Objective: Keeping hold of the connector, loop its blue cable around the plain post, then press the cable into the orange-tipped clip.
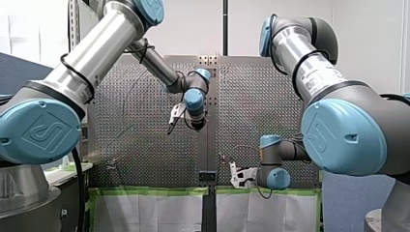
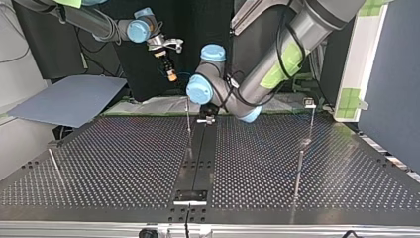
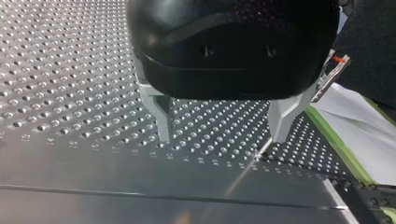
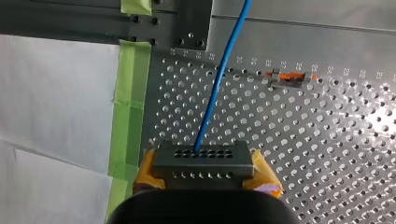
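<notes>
doubly pinching the connector (image 4: 204, 161) in my right gripper (image 4: 205, 173) above the perforated table (image 4: 327, 140); holding my left gripper (image 3: 222, 135) fingers-apart above it.

My left gripper (image 3: 223, 127) points down, fingers spread wide; my right gripper (image 4: 205, 171) clamps the connector (image 4: 204, 157) between yellow pads (image 4: 264, 174).

Noted perforated metal bench (image 2: 114, 163), split down the middle by a smooth dark strip (image 2: 198, 153). Edged with green tape (image 4: 132, 93) on the side nearest the front view's camera; white sheet (image 4: 56, 121) touching the tape's outer edge. Found grey-blue board (image 2: 69, 99) lying past the bench at the top view's left. Seen at that view's right: white panel (image 2: 364, 59) bearing green patches (image 2: 352, 96), beside a blue-grey partition (image 2: 393, 84).
</notes>
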Controlling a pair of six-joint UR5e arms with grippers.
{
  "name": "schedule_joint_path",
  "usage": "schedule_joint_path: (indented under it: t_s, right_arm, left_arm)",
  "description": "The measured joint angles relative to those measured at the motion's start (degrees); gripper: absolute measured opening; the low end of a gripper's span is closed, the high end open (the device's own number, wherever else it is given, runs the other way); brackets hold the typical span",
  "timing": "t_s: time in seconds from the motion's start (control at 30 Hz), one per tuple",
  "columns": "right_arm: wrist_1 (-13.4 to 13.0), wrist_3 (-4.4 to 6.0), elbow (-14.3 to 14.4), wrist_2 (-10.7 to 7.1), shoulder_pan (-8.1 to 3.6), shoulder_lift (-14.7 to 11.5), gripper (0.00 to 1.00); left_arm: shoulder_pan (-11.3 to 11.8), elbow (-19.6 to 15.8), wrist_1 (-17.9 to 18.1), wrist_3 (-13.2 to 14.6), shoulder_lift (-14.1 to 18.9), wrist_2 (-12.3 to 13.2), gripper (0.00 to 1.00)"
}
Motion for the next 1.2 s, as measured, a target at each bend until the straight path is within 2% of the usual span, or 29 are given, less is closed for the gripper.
schedule_joint_path:
  t_s: [0.1, 0.23, 0.43, 1.0, 1.2]
  right_arm:
    - [0.1, -0.04, 0.0, 0.00, 0.24, 0.0, 0.00]
    - [0.5, -0.18, -0.3, 0.02, 0.55, 0.0, 0.00]
    - [0.7, -0.28, -0.4, 0.27, 0.72, 0.0, 0.00]
    - [0.8, -0.55, -0.4, 0.70, 0.82, 0.0, 0.00]
    - [0.9, -0.63, -0.5, 0.72, 0.95, 0.0, 0.00]
  left_arm:
    - [1.0, 1.7, -1.7, 1.0, 0.0, 0.0, 1.00]
    - [2.8, 3.8, -3.8, 2.8, 0.0, -1.4, 1.00]
    - [3.0, 5.2, -7.0, 3.6, 0.0, -2.0, 1.00]
    - [1.5, 3.1, -16.6, 4.5, -0.1, -2.9, 1.00]
    - [1.5, 3.1, -19.8, 5.5, -1.4, -3.2, 1.00]
